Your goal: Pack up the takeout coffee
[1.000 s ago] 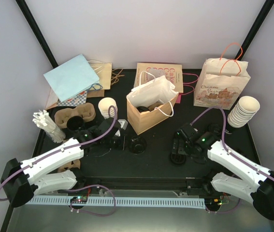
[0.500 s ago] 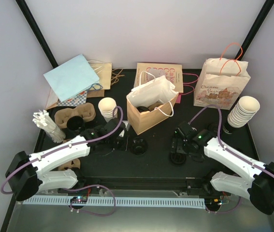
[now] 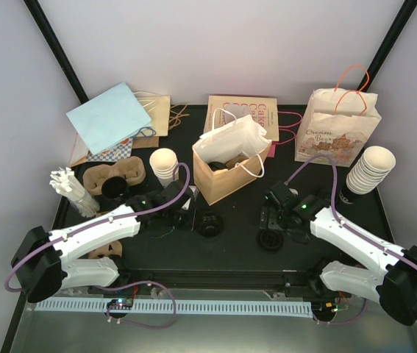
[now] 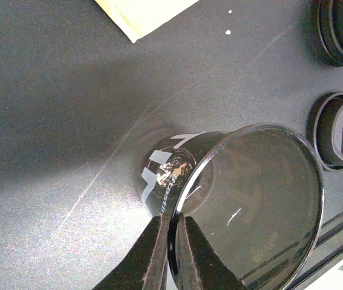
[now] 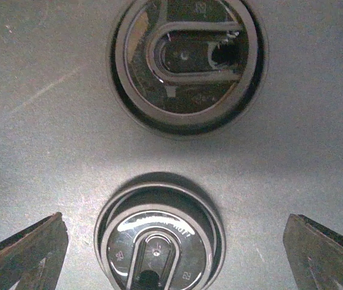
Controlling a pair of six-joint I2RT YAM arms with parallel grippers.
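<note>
As seen from above, the left gripper (image 3: pixel 184 213) hangs over the table (image 3: pixel 230 257), near a stack of cream cups (image 3: pixel 164 163); I cannot pick out a lone cup. On the left wrist, its fingers (image 4: pixel 153 254) pinch tight on a dark glossy cup's (image 4: pixel 250 199) rim. On the right wrist, the right gripper (image 5: pixel 172 226) gapes wide and empty, with a black lid (image 5: pixel 159 241) lying flat between its fingers.

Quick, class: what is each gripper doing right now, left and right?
Left gripper: shut on the rim of a black cup.
Right gripper: open, holding nothing, poised over a black lid.
</note>
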